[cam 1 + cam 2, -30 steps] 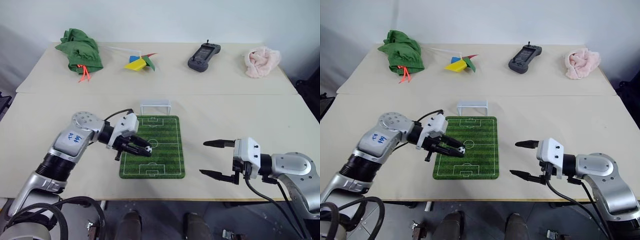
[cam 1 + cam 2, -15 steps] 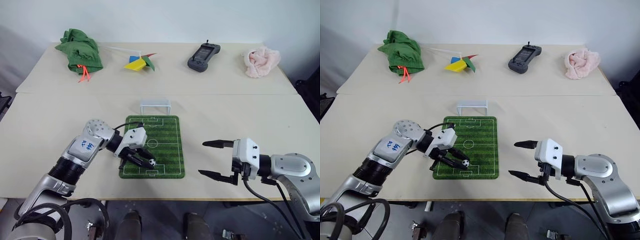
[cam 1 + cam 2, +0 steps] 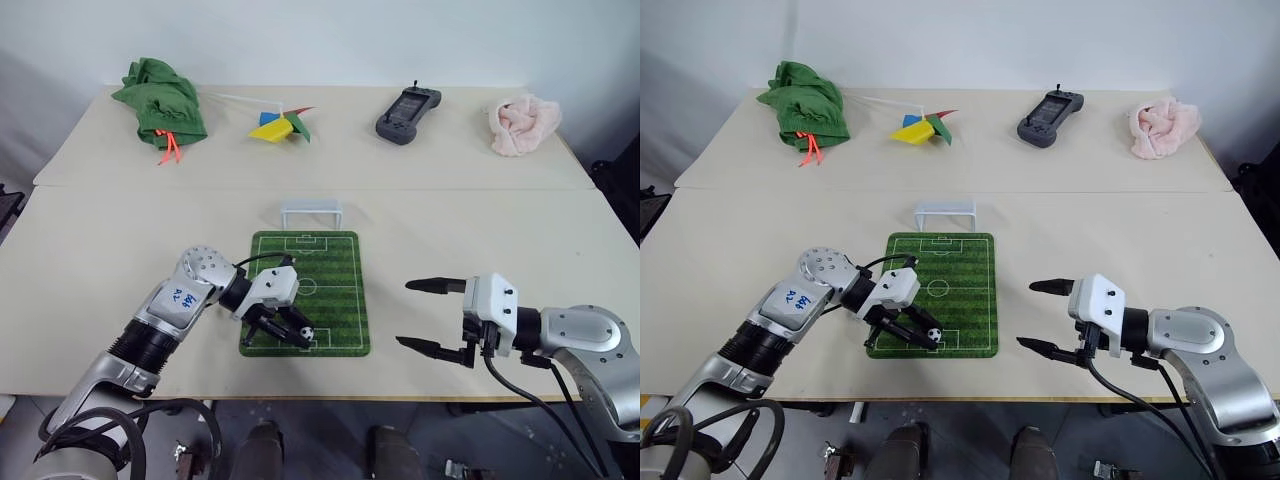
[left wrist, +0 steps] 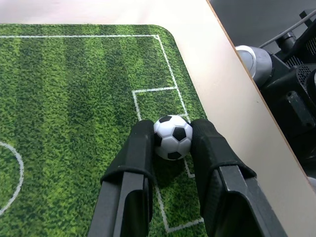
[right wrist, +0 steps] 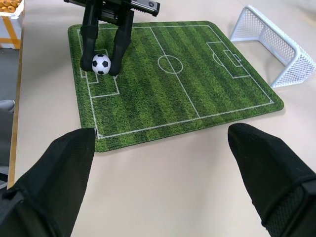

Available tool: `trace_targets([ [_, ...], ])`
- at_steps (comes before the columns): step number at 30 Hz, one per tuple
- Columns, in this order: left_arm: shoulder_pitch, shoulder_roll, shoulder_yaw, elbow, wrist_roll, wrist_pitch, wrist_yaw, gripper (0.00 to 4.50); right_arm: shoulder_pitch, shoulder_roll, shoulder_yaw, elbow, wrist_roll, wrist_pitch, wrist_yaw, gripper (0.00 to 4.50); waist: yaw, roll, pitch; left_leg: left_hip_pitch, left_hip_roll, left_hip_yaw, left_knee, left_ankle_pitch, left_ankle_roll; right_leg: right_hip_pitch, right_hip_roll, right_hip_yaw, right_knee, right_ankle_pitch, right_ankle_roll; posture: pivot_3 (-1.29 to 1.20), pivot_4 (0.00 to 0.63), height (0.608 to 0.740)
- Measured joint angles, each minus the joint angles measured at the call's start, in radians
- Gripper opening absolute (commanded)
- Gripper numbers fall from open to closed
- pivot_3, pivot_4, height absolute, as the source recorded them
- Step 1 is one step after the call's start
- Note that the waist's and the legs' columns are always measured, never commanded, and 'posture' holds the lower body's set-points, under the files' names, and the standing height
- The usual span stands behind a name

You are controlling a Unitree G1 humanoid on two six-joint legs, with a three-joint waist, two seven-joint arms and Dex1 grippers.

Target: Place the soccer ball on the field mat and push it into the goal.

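Clamped between the two black fingers of the left gripper [image 4: 172, 143], the soccer ball [image 4: 172, 137] sits low over the near end of the field mat [image 3: 330, 285], at the near penalty box lines; whether it touches the turf cannot be told. That arm reaches in from the left, angled down and to the right. To the right of the mat, well apart from it and near the front edge of the table [image 3: 100, 250], the right gripper [image 3: 428, 316] hangs with its fingers spread wide and nothing between them, pointing left toward the mat.

Just past the mat's far end stands the goal [image 3: 311, 213], a small white netted frame, its mouth facing the mat.

Along the far side of the table lie four things, from left to right: a bunched green cloth [image 3: 160, 100] with orange strings, a paper pinwheel [image 3: 278, 124] in yellow, blue, green and red on a white stick, a dark handheld controller [image 3: 408, 113] with a short antenna, and a crumpled pink towel [image 3: 523, 122].
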Motion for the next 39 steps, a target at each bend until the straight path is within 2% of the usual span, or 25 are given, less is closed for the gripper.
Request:
trace_targets([
  [15,0.000,0.000,0.006,-0.007,-0.008,0.052,-0.008,0.87,-0.032,0.001,0.004,0.001,0.002,0.001,-0.009,4.50,-0.001,0.000,0.000,0.000,0.000,0.000,0.000,0.000,0.000,0.000,0.000,0.000,0.001,0.000,0.000,0.00,0.150,0.740],
  [17,0.000,0.000,0.008,-0.008,-0.012,0.068,-0.011,1.61,-0.036,0.002,0.006,0.001,0.002,0.001,-0.009,4.50,-0.001,0.000,0.000,0.000,0.000,0.000,0.000,0.000,0.000,0.000,0.000,0.000,0.001,0.000,0.000,0.00,0.150,0.740],
  [25,0.001,-0.001,0.008,-0.029,-0.011,0.075,-0.009,3.82,-0.044,0.007,0.023,0.002,0.001,0.001,-0.009,4.50,-0.001,0.000,0.000,0.000,0.000,0.000,0.000,0.000,0.000,0.000,0.000,0.000,0.001,0.000,0.000,0.00,0.150,0.740],
  [39,0.001,-0.003,0.018,-0.034,-0.010,0.079,0.010,3.82,-0.062,0.009,0.035,0.008,0.000,0.000,-0.009,4.50,-0.001,0.000,0.000,0.000,0.000,0.000,0.001,0.000,0.000,0.000,0.000,0.000,0.001,0.000,0.000,0.00,0.150,0.740],
])
